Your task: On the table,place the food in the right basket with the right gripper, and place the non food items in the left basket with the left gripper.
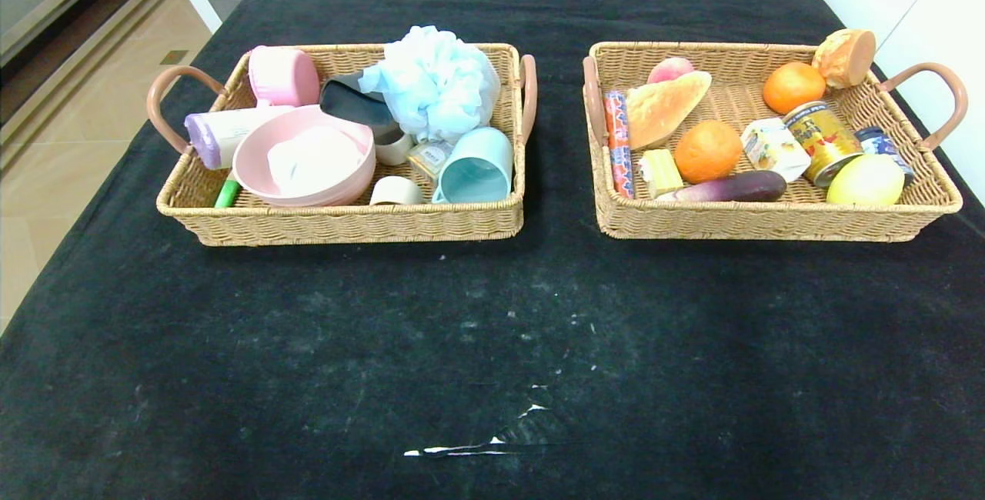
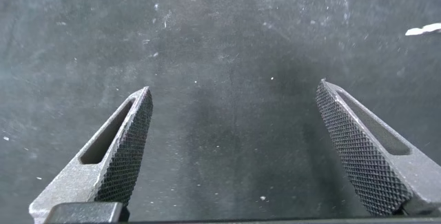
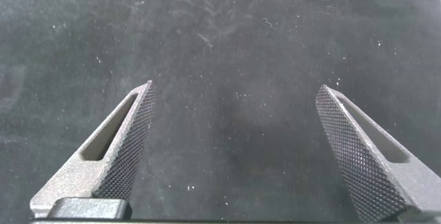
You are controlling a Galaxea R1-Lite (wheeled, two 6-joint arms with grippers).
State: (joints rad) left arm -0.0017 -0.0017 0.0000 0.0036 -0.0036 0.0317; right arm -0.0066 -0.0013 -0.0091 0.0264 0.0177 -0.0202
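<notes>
Left basket [image 1: 338,223] & right basket [image 1: 769,225] side by side on table [image 1: 492,346], far half, apart. In left: bath pouf [image 1: 435,85] at back, atop pouch [image 1: 358,104]. In right: sausage stick [image 1: 618,142] along left wall; carton [image 1: 772,148] mid.

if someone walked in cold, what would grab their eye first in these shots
Two wicker baskets sit side by side at the far end of the black table. The left basket holds a fluffy light-blue bath pouf and a pink bowl. The right basket holds oranges, bread and cans. Both grippers hover with jaws open over bare cloth.
</notes>
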